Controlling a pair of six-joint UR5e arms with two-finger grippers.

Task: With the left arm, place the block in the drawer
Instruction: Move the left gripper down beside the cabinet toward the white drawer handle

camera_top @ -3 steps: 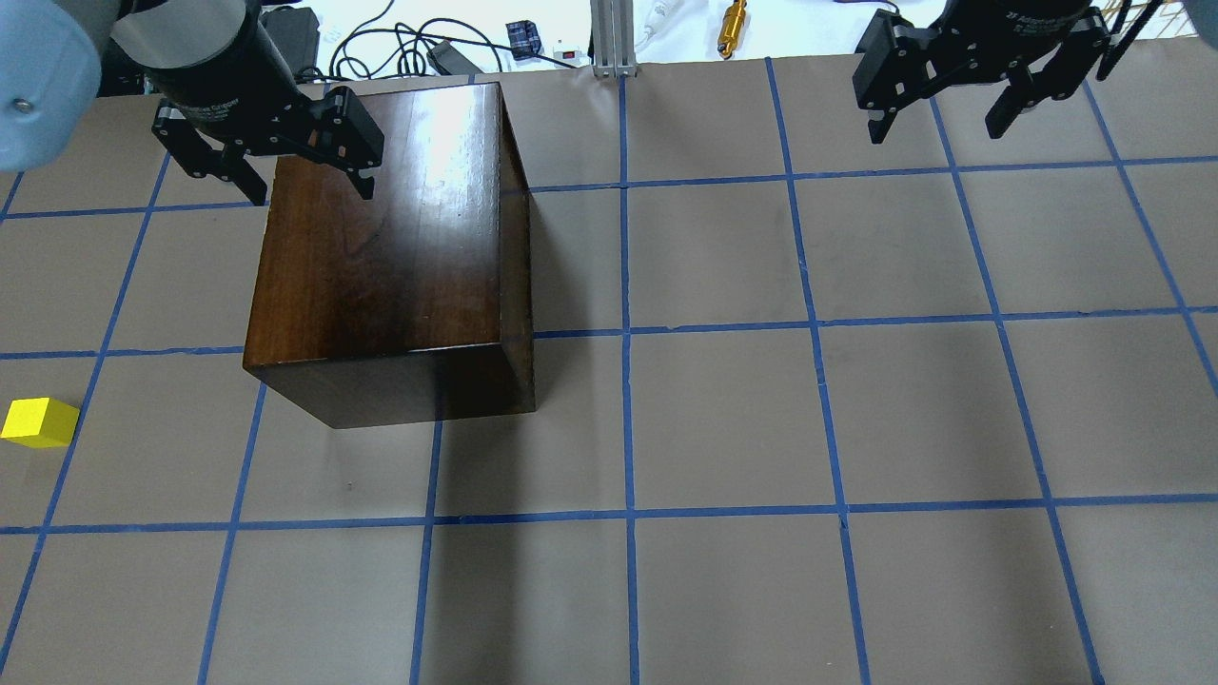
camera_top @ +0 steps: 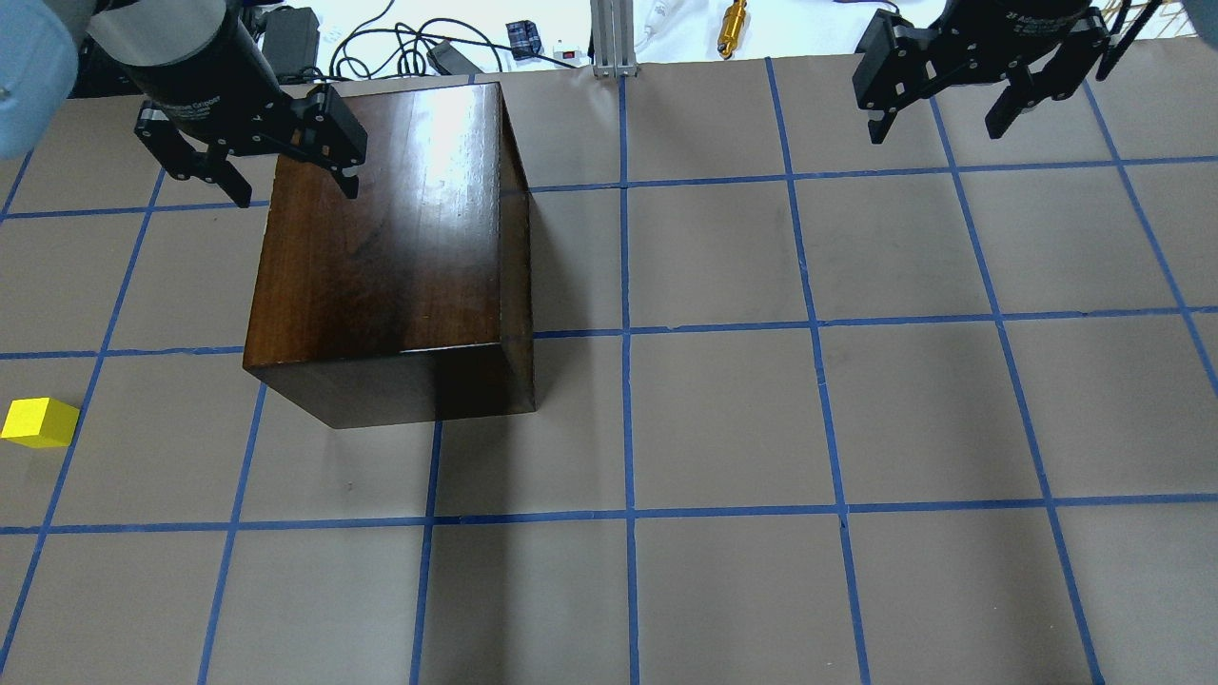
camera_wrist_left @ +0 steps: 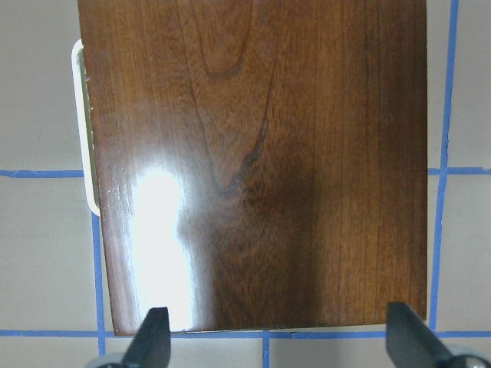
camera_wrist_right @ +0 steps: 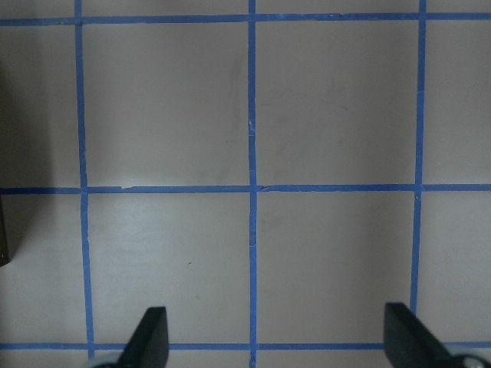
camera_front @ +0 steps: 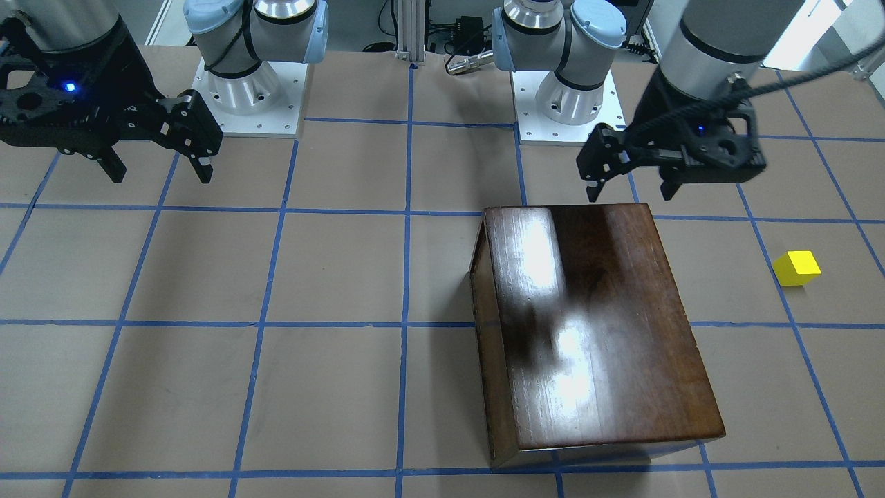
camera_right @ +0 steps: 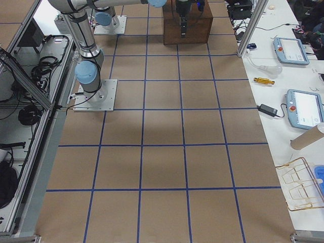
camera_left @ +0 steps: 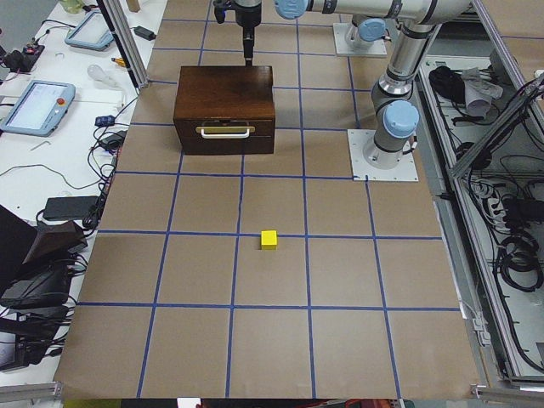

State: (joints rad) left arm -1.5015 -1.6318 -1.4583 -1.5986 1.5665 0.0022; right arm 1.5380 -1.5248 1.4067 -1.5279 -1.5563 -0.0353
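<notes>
The yellow block [camera_top: 38, 421] lies on the table at the left edge, well clear of the dark-brown cabinet [camera_top: 381, 257]; it also shows in the front view [camera_front: 797, 268] and the exterior left view [camera_left: 269, 240]. The drawer [camera_left: 225, 132] is shut, its front and pale pull facing the table's left end. My left gripper [camera_top: 293, 190] hangs open and empty above the cabinet's near half. In the left wrist view the cabinet top [camera_wrist_left: 253, 153] fills the frame between the fingertips [camera_wrist_left: 153, 341]. My right gripper [camera_top: 937, 128] is open and empty over bare table [camera_wrist_right: 280, 341].
Both arm bases [camera_front: 249, 83] [camera_front: 567, 90] stand at the robot's table edge. Cables, a gold-coloured part [camera_top: 733, 24] and an aluminium post [camera_top: 609, 38] lie beyond the far edge. Tablets [camera_left: 34, 106] sit on a side bench. Blue tape lines grid the brown table.
My left gripper has shifted slightly to the left above the cabinet's near half. The block, the cabinet and the right gripper have not moved.
</notes>
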